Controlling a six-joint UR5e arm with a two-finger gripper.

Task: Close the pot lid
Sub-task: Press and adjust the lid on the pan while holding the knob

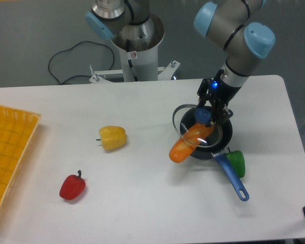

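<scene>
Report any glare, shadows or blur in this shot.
Fixed camera view: sharp throughout, with even, soft light; a faint glint on the glass lid near the orange carrot; only weak shadows under the yellow pepper and red pepper.

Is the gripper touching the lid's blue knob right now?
Touching. The fixed camera shows the gripper with its jaws closed around the blue knob of the lid, no gap visible.

Illumination is bright, even and diffuse, apparently from overhead. Shadows on the table (142, 193) are soft and short, tucked close beneath each object. A small glare streak shows on the lid (185, 124) glass. Focus is acceptable throughout, though fine detail is slightly soft. No marked distortion along the table's edges.
</scene>
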